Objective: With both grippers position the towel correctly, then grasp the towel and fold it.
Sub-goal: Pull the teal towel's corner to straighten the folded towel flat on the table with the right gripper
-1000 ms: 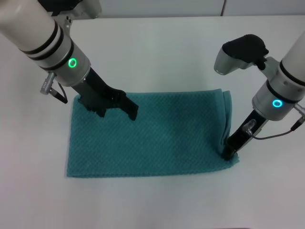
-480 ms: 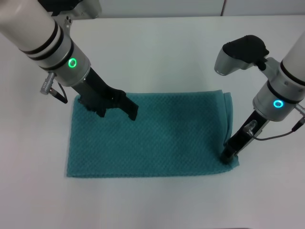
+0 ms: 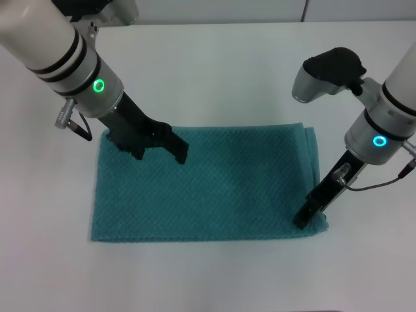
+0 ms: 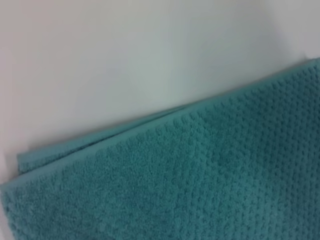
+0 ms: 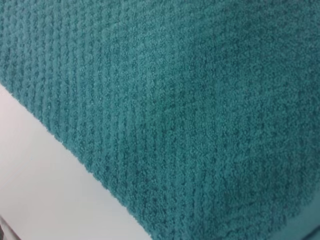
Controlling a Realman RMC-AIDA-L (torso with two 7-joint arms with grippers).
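Towel (image 3: pixel 214 185) teal, waffle-textured weave; table (image 3: pixel 214 71) white; arms white, black bands, green and cyan ring lights.

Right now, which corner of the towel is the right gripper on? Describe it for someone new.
On the white table, the teal waffle-weave towel lies flat. The black slim-fingered right gripper sits at its near right corner; that end shows layered edges.

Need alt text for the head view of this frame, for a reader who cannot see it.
A teal towel lies flat on a white table, with the left tool above its far left part and the right tool down at its near right corner. The towel's right edge shows layered folds.
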